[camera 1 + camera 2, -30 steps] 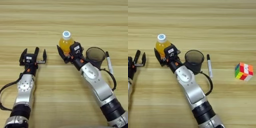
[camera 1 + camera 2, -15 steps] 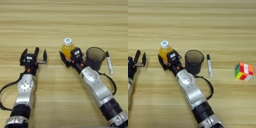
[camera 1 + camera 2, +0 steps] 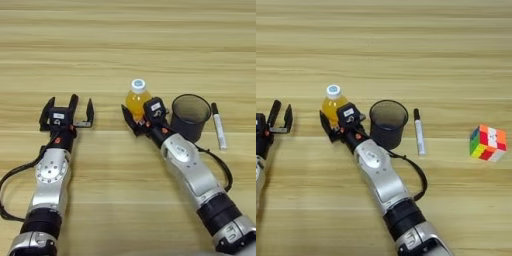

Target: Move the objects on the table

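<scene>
A small orange juice bottle (image 3: 136, 99) with a white cap stands upright just left of the black mesh cup (image 3: 190, 116). My right gripper (image 3: 136, 118) is shut on the bottle's lower body, one black finger on its left and the other on its right. A white marker (image 3: 218, 128) with a black cap lies right of the cup. Further right, the multicoloured puzzle cube (image 3: 487, 142) sits on the table (image 3: 125, 45). At the left, my left gripper (image 3: 67, 109) rests open and holds nothing.
The right arm's black cable (image 3: 417, 172) loops over the wood beside the forearm, close to the cup and the marker. The left arm's cable (image 3: 10, 180) trails off at the left edge.
My right gripper has brought the bottle nearer to me and a little to the right, up beside the mesh cup. The left arm, cup, marker and cube have stayed put.
</scene>
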Controlling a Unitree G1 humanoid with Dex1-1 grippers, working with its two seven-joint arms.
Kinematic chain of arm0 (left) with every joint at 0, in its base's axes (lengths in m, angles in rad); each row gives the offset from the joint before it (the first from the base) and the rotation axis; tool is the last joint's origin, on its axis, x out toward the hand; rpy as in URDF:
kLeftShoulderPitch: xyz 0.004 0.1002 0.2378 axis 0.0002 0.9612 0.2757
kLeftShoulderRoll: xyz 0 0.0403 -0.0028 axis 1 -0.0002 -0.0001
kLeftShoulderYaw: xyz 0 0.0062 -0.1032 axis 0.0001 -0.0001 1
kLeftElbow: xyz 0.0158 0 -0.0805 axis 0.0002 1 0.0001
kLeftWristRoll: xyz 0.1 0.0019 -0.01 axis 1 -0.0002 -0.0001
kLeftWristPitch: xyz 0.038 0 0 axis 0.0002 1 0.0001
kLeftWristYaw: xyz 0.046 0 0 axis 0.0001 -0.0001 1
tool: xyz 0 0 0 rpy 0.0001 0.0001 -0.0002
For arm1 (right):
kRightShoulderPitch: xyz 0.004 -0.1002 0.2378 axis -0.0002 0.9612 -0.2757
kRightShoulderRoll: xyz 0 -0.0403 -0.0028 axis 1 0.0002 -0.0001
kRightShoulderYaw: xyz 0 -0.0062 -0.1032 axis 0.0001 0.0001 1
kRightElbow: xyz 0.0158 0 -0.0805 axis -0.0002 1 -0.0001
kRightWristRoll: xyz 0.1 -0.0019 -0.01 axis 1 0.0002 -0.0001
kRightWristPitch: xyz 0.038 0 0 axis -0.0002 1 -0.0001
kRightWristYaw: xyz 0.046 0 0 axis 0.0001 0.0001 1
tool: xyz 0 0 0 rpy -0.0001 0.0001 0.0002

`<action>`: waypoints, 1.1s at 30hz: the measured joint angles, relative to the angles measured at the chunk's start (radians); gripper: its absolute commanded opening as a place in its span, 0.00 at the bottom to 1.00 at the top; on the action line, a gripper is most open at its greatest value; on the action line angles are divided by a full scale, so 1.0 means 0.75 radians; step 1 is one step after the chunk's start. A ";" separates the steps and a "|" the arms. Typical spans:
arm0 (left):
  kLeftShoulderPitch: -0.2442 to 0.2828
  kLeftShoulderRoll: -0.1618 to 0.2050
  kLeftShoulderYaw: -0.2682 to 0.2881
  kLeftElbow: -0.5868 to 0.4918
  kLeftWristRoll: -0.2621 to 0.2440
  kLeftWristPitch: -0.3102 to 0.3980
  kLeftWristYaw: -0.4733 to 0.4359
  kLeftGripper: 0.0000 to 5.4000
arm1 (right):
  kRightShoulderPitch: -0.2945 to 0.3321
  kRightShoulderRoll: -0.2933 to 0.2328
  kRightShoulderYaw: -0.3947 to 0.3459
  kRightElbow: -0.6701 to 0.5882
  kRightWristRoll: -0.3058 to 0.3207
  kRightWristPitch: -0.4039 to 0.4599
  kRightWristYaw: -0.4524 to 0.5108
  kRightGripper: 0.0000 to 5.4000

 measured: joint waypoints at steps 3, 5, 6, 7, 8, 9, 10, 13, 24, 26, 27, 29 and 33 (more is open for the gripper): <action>0.000 0.000 0.000 -0.001 0.000 0.000 0.002 1.00 | -0.002 0.000 0.000 0.008 0.000 -0.008 0.000 0.68; 0.000 0.000 0.000 -0.002 0.000 0.000 0.003 1.00 | -0.002 0.000 0.000 0.010 0.000 -0.012 0.000 0.73; 0.000 0.000 0.000 -0.002 0.000 0.000 0.003 1.00 | -0.003 0.000 0.001 0.010 0.001 -0.016 0.002 0.76; 0.000 0.000 0.000 -0.003 0.000 0.000 0.004 1.00 | -0.003 0.000 0.001 0.010 0.001 -0.017 0.002 0.78; 0.000 0.000 0.000 -0.003 0.000 0.000 0.004 1.00 | -0.003 0.000 0.002 0.010 0.001 -0.022 0.002 0.81; 0.000 0.000 0.000 -0.003 0.000 0.000 0.004 1.00 | -0.003 0.000 0.005 0.009 0.000 -0.026 0.002 0.83; 0.000 0.000 0.000 -0.003 0.000 0.000 0.004 1.00 | -0.003 0.000 0.006 0.009 -0.001 -0.027 0.001 0.86; 0.000 0.000 -0.001 -0.004 0.000 0.000 0.005 1.00 | -0.003 0.000 0.010 0.004 -0.002 -0.027 -0.001 0.93; 0.001 0.000 -0.006 -0.005 0.006 0.000 0.006 1.00 | 0.069 -0.016 0.039 -0.173 -0.065 -0.023 -0.042 0.99; 0.001 0.000 -0.009 -0.006 0.006 0.000 0.007 1.00 | 0.105 -0.022 0.041 -0.254 -0.091 0.000 -0.059 0.99; 0.001 0.000 -0.008 -0.006 0.006 0.000 0.007 1.00 | 0.117 -0.023 0.043 -0.278 -0.096 0.001 -0.062 0.99; 0.001 -0.001 -0.009 -0.008 0.007 0.000 0.009 1.00 | 0.154 -0.032 0.043 -0.376 -0.111 0.030 -0.065 0.99; 0.002 -0.002 -0.011 -0.010 0.008 0.000 0.010 1.00 | 0.250 -0.049 0.043 -0.526 -0.128 0.099 -0.063 0.99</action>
